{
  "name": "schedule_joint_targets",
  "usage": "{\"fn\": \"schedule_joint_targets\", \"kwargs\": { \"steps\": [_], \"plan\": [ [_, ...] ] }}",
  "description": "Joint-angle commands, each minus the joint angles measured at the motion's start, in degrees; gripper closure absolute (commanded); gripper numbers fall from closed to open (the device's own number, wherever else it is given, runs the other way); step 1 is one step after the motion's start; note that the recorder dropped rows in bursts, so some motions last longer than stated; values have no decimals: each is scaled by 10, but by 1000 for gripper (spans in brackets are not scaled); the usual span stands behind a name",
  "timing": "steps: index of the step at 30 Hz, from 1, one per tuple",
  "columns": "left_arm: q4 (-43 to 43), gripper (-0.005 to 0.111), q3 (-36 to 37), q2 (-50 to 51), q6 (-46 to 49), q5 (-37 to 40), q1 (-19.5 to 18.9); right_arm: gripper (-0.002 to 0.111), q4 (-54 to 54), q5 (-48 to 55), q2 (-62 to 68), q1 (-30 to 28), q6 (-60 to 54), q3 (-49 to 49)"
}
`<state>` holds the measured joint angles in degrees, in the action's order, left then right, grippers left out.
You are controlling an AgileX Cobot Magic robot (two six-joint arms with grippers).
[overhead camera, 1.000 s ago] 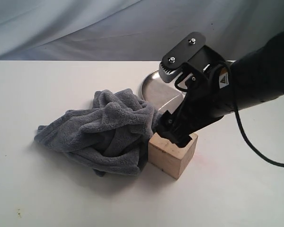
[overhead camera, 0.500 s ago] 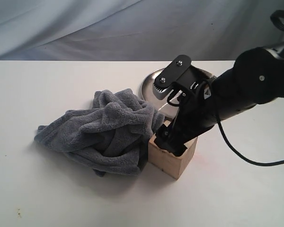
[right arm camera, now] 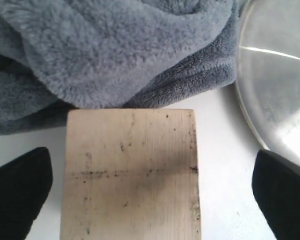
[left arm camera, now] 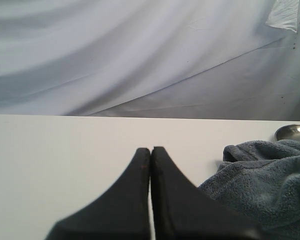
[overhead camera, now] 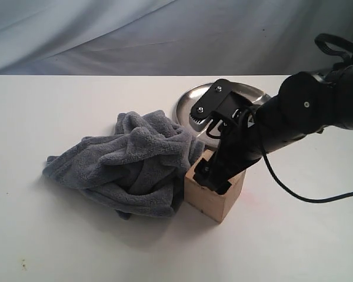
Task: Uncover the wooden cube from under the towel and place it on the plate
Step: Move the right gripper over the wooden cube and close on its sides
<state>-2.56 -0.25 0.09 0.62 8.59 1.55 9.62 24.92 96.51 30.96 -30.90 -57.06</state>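
Sitting between spread right jaws, wooden cube (right arm camera: 130,175) untouched

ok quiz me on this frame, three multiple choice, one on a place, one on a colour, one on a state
1. Where is the wooden cube?
A. on the plate
B. on the table, beside the towel
C. hidden under the towel

2. What colour is the towel?
A. red
B. dark grey-blue
C. yellow

3. How is the left tool?
A. shut, holding nothing
B. wide open
C. clamped on the towel

Answers:
1 B: the cube stands bare on the table, with the plate behind it.
2 B: the fleece looks grey-blue in every view.
3 A: its fingers press together with nothing between them.
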Motion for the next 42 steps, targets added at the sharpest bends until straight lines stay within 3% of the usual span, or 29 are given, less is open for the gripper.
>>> {"fn": "schedule_joint_targets", "kwargs": {
  "steps": [1, 20, 42],
  "plan": [
    [0, 105, 3, -1, 0, -2, 0, 3, 19, -17, 4, -8, -6, 2],
    [0, 105, 3, -1, 0, -2, 0, 3, 88, 2, 39, -7, -68, 2],
    [0, 105, 3, -1, 0, -2, 0, 3, 73, 39, 68, -5, -76, 3]
  ]
}}
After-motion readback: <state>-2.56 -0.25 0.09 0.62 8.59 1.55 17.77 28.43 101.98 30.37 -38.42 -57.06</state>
